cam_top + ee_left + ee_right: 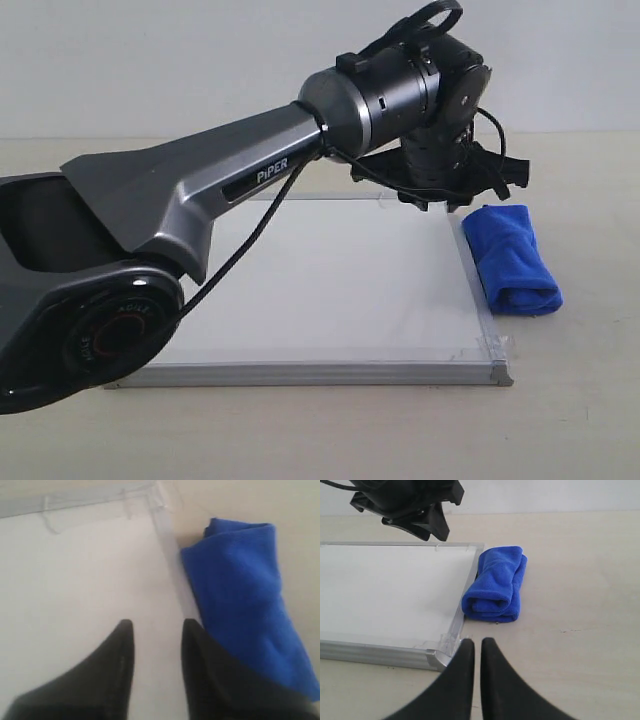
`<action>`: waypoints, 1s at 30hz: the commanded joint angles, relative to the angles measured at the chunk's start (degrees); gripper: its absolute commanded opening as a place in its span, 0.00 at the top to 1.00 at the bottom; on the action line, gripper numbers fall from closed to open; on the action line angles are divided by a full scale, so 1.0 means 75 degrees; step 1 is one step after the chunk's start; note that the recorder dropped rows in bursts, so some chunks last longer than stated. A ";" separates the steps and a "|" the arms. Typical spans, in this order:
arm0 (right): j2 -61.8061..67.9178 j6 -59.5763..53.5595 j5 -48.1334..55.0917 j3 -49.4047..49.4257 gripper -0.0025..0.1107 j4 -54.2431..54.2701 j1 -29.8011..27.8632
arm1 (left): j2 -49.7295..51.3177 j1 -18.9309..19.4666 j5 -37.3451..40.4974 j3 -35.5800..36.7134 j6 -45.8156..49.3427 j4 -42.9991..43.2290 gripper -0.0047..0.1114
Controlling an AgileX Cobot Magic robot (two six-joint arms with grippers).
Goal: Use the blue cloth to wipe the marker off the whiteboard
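Note:
The whiteboard (340, 290) lies flat on the table, its white face showing in all three views (75, 580) (385, 590). No marker line shows on any part I can see; the left arm covers part of the board. The blue cloth (510, 260) lies rolled on the table against the board's right frame (240, 590) (497, 582). My left gripper (158, 626) is open and empty above the board's far right corner, just beside the cloth (445, 195). My right gripper (477, 642) is shut on nothing, well away from the board.
The left arm's grey link (200, 190) stretches across the board from the left in the exterior view. Clear tape (490, 345) holds the board's front right corner. Bare beige table (580, 620) lies right of the cloth, with a pale wall behind.

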 commanded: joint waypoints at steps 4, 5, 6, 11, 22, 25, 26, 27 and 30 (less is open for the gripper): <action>-0.0010 0.0009 -0.0080 -0.0005 0.97 -0.0028 0.0013 | -0.0428 -0.0055 0.1064 0.0028 -0.0037 0.1028 0.92; -0.0010 0.0009 -0.0080 -0.0005 0.97 -0.0028 0.0013 | -0.0579 -0.0095 0.1064 0.0028 0.0072 0.1307 0.92; -0.0010 0.0009 -0.0080 -0.0005 0.97 -0.0028 0.0013 | -0.0713 -0.0146 0.1064 0.0028 0.0150 0.1522 0.92; -0.0010 0.0009 -0.0080 -0.0005 0.97 -0.0028 0.0013 | -0.1115 -0.0191 0.1064 0.0094 0.0625 0.1389 0.92; -0.0010 0.0009 -0.0080 -0.0005 0.97 -0.0028 0.0013 | -0.2479 -0.0191 0.1064 0.2600 0.0434 0.2578 0.92; -0.0010 0.0009 -0.0080 -0.0005 0.97 -0.0028 0.0013 | -0.3173 -0.0191 0.1064 0.3382 0.0356 0.2642 0.92; -0.0010 0.0009 -0.0080 -0.0005 0.97 -0.0028 0.0013 | -0.3377 -0.0191 0.1064 0.3629 0.0353 0.2628 0.92; -0.0010 0.0009 -0.0080 -0.0005 0.97 -0.0028 0.0013 | -0.3586 -0.0191 0.1064 0.3963 0.0267 0.2628 0.92; -0.0010 0.0009 -0.0080 -0.0005 0.97 -0.0028 0.0013 | -0.4425 -0.0178 0.0791 0.5135 0.0052 0.2682 0.92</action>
